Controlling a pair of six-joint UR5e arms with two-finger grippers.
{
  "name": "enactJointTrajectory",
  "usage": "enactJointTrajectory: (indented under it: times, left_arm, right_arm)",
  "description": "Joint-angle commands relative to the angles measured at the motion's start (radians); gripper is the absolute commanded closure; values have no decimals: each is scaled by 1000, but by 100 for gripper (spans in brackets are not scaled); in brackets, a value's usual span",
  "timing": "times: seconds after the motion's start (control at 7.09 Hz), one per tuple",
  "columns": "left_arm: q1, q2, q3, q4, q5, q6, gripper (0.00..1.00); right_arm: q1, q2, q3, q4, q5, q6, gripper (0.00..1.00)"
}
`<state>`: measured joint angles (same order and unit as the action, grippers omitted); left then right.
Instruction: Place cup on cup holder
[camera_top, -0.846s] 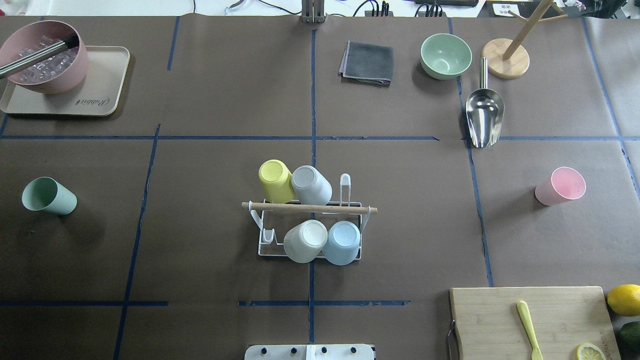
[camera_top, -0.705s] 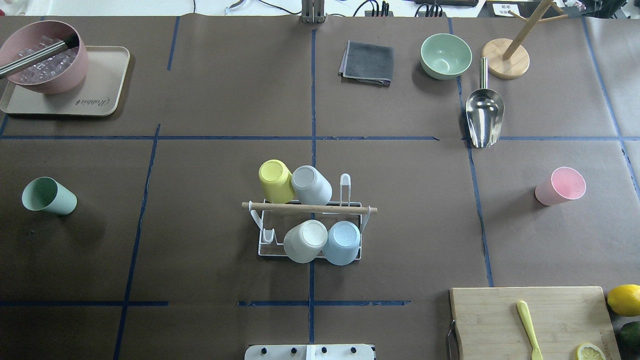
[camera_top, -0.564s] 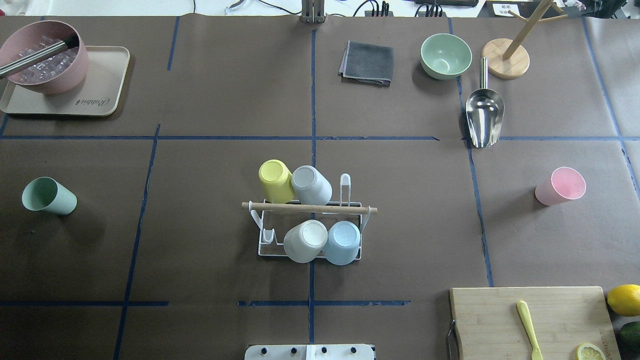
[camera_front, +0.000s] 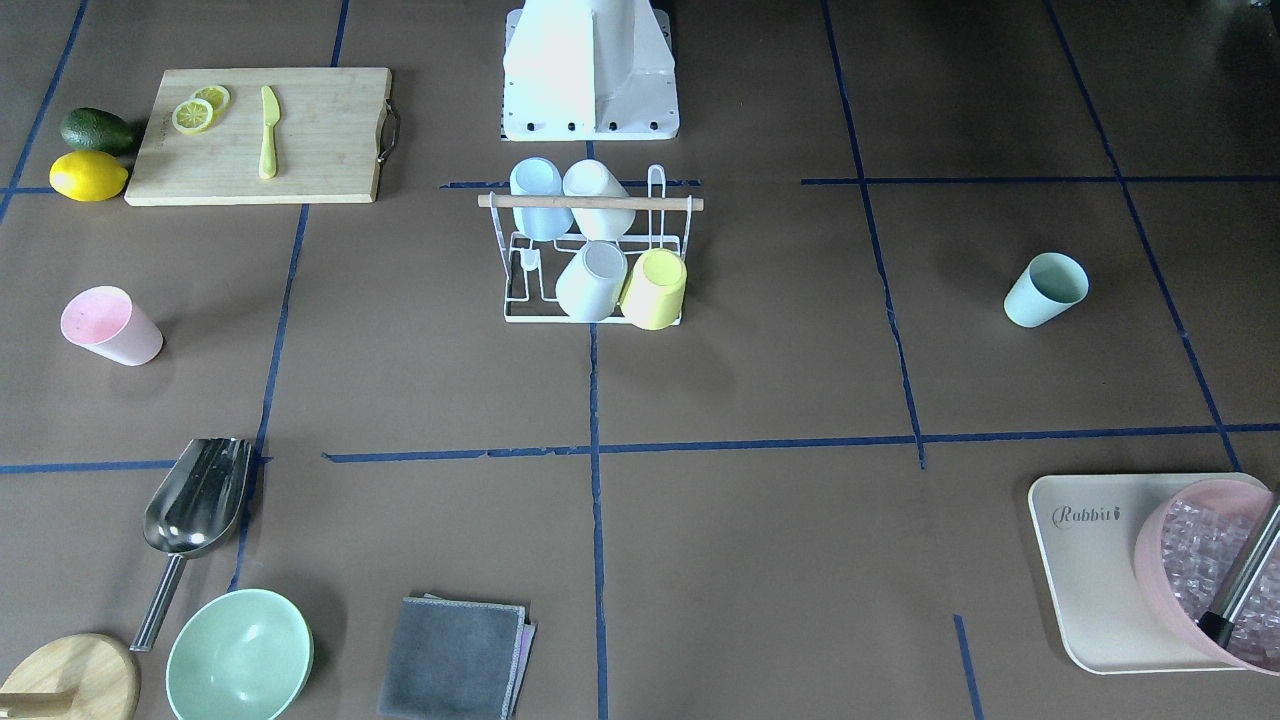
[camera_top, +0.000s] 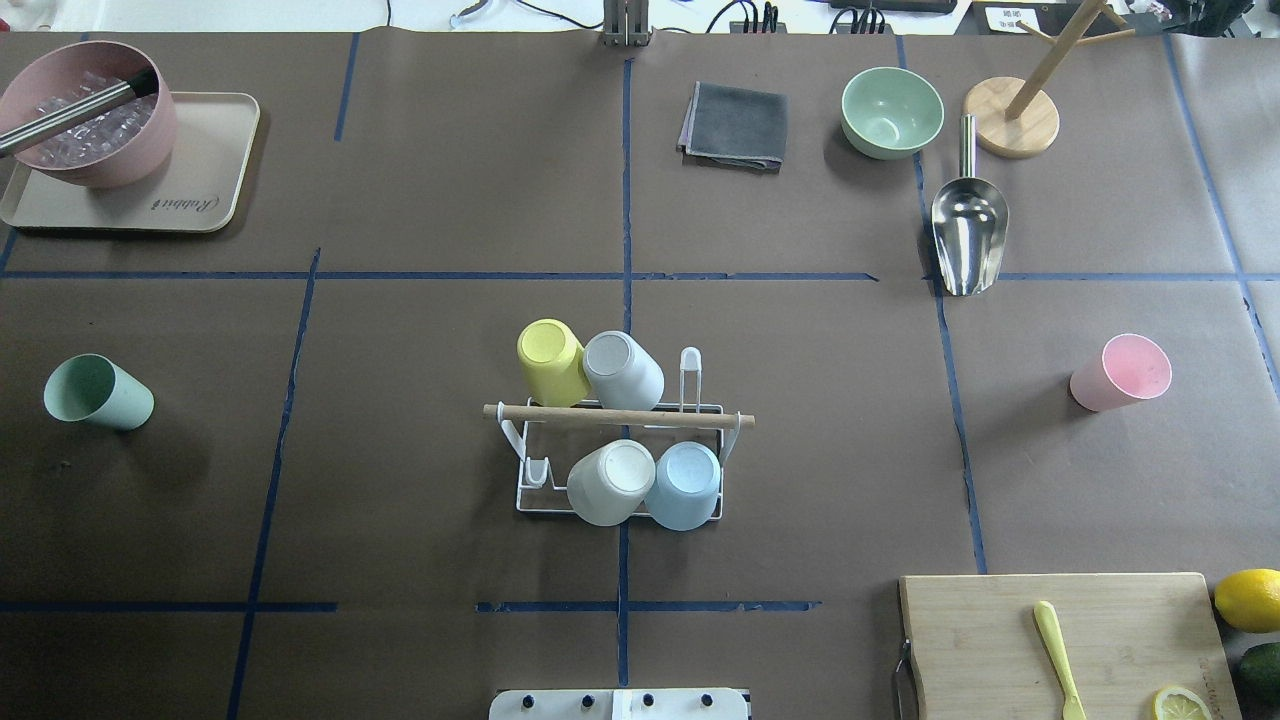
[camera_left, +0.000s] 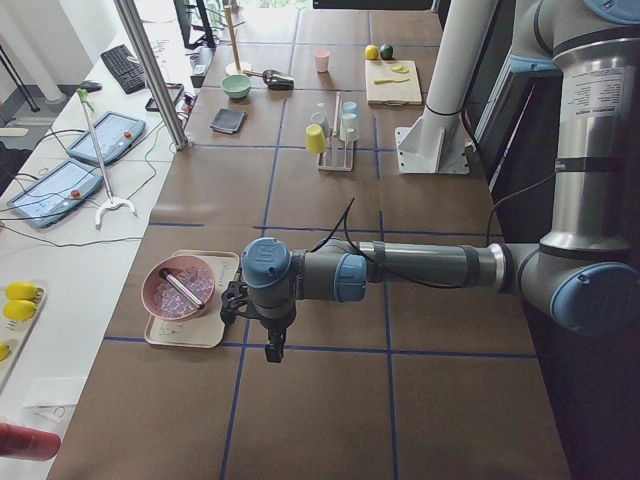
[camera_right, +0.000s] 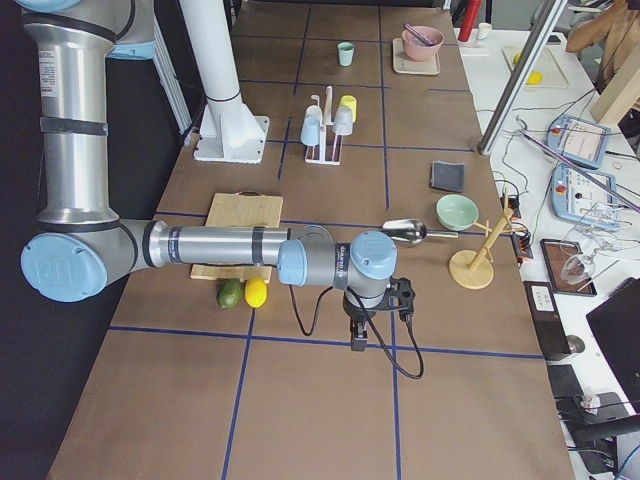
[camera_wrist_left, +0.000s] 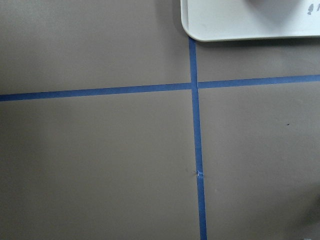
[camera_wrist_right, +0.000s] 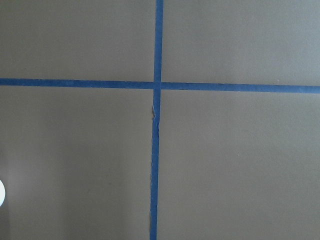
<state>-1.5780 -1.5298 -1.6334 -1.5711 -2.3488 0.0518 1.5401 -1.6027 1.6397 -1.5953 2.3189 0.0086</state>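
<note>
1. Nothing has moved since the earlier look from above: the cups, the cup holder (camera_top: 560, 411) and all the other things sit just where they were
2. From where I stand, the cup holder is in the middle of the table (camera_top: 400, 500). Four cups sit upside down on it: a yellow cup (camera_top: 550, 360) and a grey cup (camera_top: 622, 368) in the far row, and a white cup (camera_top: 610, 482) and a blue cup (camera_top: 684, 485) in the near row
3. Two cups wait off the holder, and both look to be mouth up. The green cup (camera_top: 97, 392) is well away on the holder's left side. The pink cup (camera_top: 1120, 372) is well away on its right side
4. The left gripper (camera_left: 272, 350) hangs far out on the holder's left side. The right gripper (camera_right: 357, 342) hangs far out on its right side. Both point down at bare table. I cannot tell if either pincer is apart or together
5. I think the job now is to go and fetch a waiting cup. It would be good to pinch the cup's wall near the rim, turn it over, and lower it straight down on a free prong. One free prong (camera_top: 690, 375) is beside the grey cup and another free prong (camera_top: 537, 470) is beside the white cup. The arm should stay clear of the wooden rod and not bump the cups next door
6. The tray (camera_front: 1090, 570), far off on the holder's left side, says "Rabbit". I can read no other writing
</note>
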Motion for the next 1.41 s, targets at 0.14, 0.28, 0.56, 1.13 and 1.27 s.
enactJointTrajectory:
  times: [0.14, 0.28, 0.56, 1.13, 1.27]
  left_arm:
    - [1, -24, -16, 22, -3, -4, 0]
    - [1, -45, -41, 98, -4, -4, 0]
    - [3, -186, -100, 340, -1, -4, 0]
    - [182, -295, -68, 388, 5, -3, 0]
    - [226, -352, -71, 443, 2, -3, 0]
  right_arm:
    - [-91, 134, -12, -156, 1, 7, 0]
    - [-112, 199, -47, -216, 1, 7, 0]
    - [-173, 324, -112, -375, 2, 5, 0]
    - [-250, 484, -300, -601, 120, 7, 0]
    - [-258, 512, -348, -606, 122, 5, 0]
